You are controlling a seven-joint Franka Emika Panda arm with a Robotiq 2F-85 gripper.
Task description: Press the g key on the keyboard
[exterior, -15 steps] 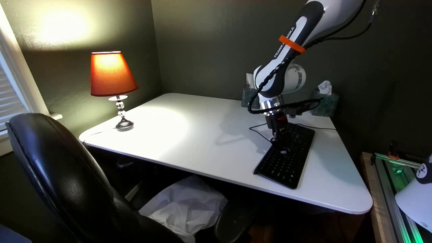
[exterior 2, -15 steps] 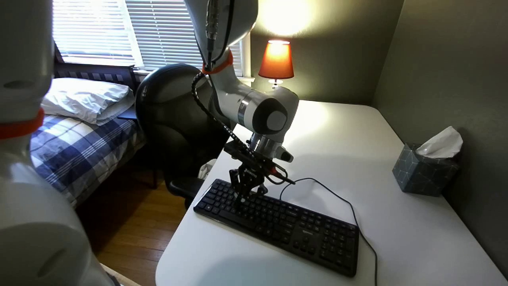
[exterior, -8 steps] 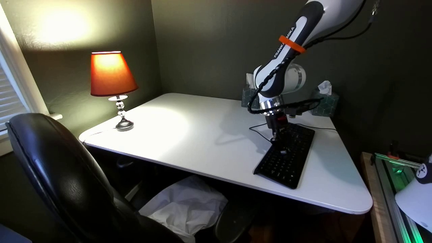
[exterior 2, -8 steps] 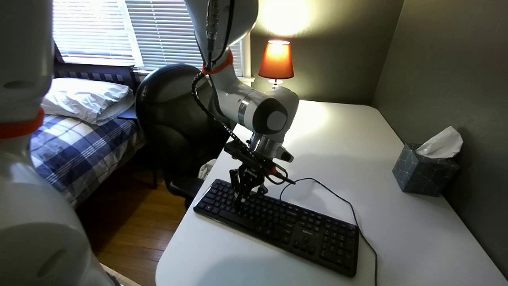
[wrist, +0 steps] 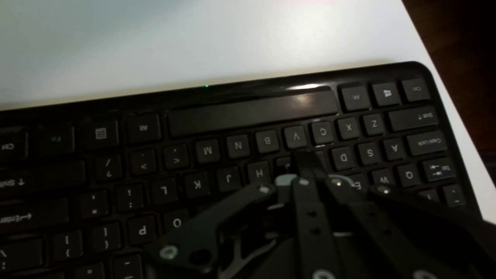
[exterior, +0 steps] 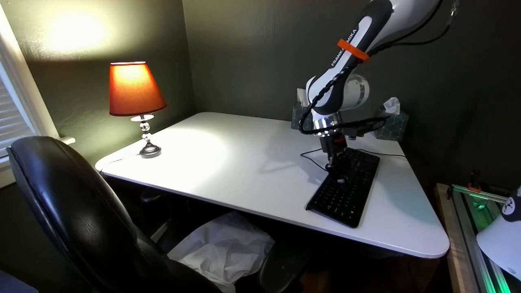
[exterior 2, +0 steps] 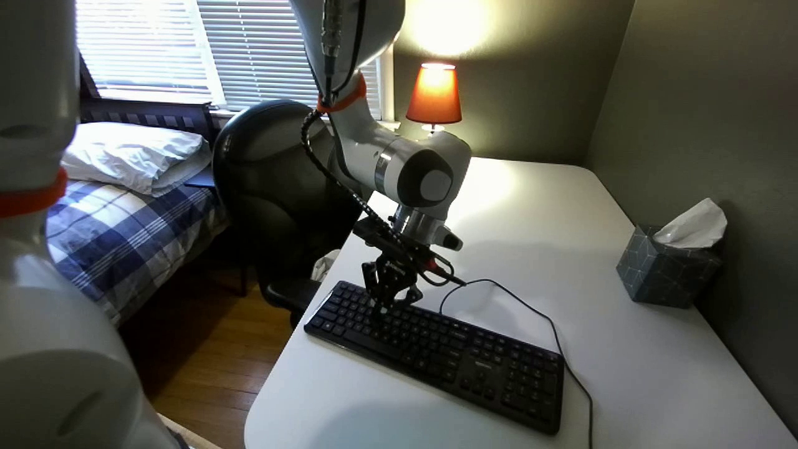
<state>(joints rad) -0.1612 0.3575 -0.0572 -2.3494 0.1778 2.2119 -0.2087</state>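
Observation:
The black keyboard [exterior: 342, 207] lies on the white table and shows in both exterior views [exterior 2: 480, 368]. In the wrist view the keyboard [wrist: 248, 91] appears with its letters upside down. My gripper [wrist: 309, 157] points down over the letter keys, its two fingers together with nothing between them. The tips lie over the spot between the G key [wrist: 283, 164] and the F key, just by the V key [wrist: 295, 136]. They cover part of G and most of F. G looks darker than the H key [wrist: 258, 173]; whether the tips touch a key I cannot tell.
A thin cable [exterior 2: 548, 321] runs from the keyboard across the table. Tissue boxes [exterior: 392, 125] stand at the back, one also in an exterior view [exterior 2: 667, 268]. A lit lamp [exterior: 136, 91] stands at the far end. A black chair [exterior: 77, 203] is at the table's edge.
My gripper and arm have risen slightly above the keyboard in the last half second. Before that they stayed still. The keyboard has not moved.

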